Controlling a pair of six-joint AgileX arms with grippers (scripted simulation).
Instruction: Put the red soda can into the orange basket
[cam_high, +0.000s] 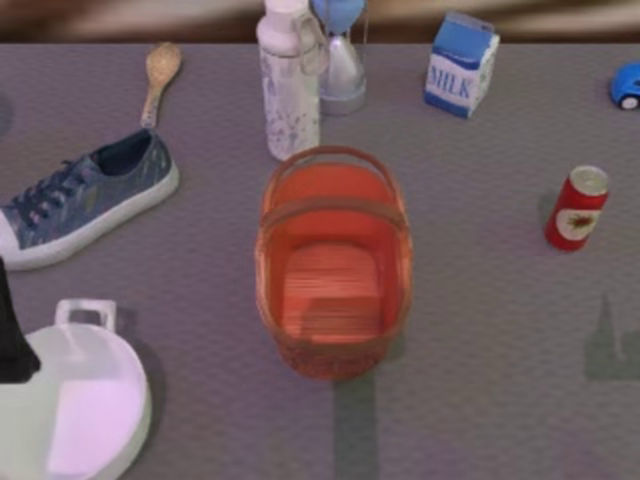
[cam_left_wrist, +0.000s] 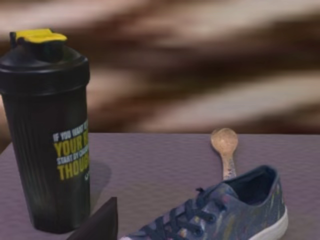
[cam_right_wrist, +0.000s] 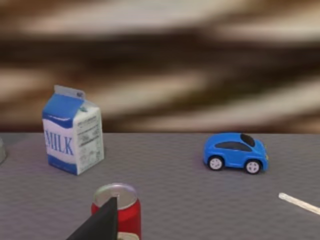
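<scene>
Sitting untouched near the bench's right edge, red soda can isn't in the empty orange basket yet; can't tell tool states.

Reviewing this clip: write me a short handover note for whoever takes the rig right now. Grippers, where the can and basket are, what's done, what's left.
Grippers: neither arm shows in the top view; each wrist view shows only a dark fingertip, so finger state cannot be told. Neither holds anything that can be seen.
Red soda can: upright on the table's right side, below the milk carton, apart from the basket. It sits close in front of the right wrist camera.
Orange basket: table centre, empty.
Done: nothing yet; the can is not grasped.
Left: grasp the can, probably with the right arm, carry it left over the basket, and release.
</scene>
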